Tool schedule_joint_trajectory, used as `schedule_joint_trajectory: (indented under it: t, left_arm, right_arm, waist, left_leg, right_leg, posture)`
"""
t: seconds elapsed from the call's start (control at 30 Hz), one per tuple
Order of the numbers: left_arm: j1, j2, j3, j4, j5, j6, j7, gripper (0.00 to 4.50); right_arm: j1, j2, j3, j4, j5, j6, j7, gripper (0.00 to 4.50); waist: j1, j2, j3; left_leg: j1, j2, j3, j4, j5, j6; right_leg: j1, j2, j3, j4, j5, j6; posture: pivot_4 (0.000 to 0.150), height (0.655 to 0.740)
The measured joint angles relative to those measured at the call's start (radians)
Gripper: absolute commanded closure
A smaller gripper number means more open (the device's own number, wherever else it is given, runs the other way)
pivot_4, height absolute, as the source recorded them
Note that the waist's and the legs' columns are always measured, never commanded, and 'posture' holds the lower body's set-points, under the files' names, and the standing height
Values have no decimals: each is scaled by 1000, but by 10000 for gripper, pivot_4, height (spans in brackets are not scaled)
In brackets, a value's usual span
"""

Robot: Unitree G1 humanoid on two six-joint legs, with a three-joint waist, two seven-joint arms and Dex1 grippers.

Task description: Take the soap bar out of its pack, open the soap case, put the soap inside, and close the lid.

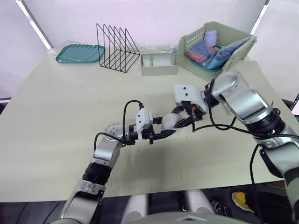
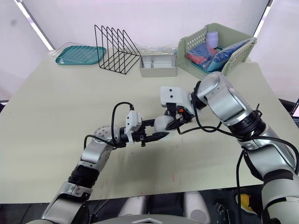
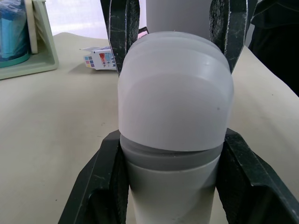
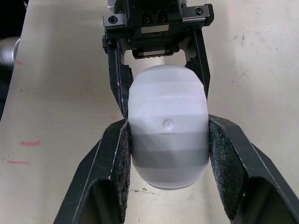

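Observation:
A rounded white and grey soap case hangs above the middle of the table, gripped from both ends. My left gripper is shut on its near end, black fingers pressed to both sides. My right gripper is shut on the far end, its pads flat against the case. The case's two halves look joined, with a grey band between them. A small printed pack lies on the table beyond the case.
Along the far edge stand a teal tray, a black wire rack, a grey open box and a green basket of items. The bare tabletop spreads around the grippers.

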Motion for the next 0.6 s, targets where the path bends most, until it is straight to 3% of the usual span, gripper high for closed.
schedule_joint_trajectory:
  t: [0.2,0.23,0.33,0.6]
  left_arm:
    - [-1,1,0,0,1,0,0,25838]
    - [-1,1,0,0,1,-1,0,25838]
    - [-6,-1,-17,-17,19,-26,-14,25838]
    - [-6,-1,-14,-21,19,-26,-20,25838]
  right_arm:
    - [0,1,0,2,0,-4,0,26983]
    - [0,1,0,4,-1,-7,-1,16572]
    - [20,13,16,46,-14,-10,-38,2986]
    - [18,11,16,46,-10,-28,-40,2986]
  waist:
    - [0,0,0]
    - [0,0,0]
    - [7,3,7]
    - [7,3,8]
  left_leg:
    - [0,0,0,0,0,0]
    - [0,0,0,0,0,0]
    - [-6,0,1,0,0,0]
    - [-10,-1,1,0,0,0]
  right_leg:
    - [0,0,0,0,0,0]
    - [0,0,0,0,0,0]
    - [-6,-1,1,0,2,2]
    - [-9,-1,0,-1,3,2]
  posture:
    - [1500,7400]
    - [1500,7400]
    - [1500,7400]
    - [1500,7400]
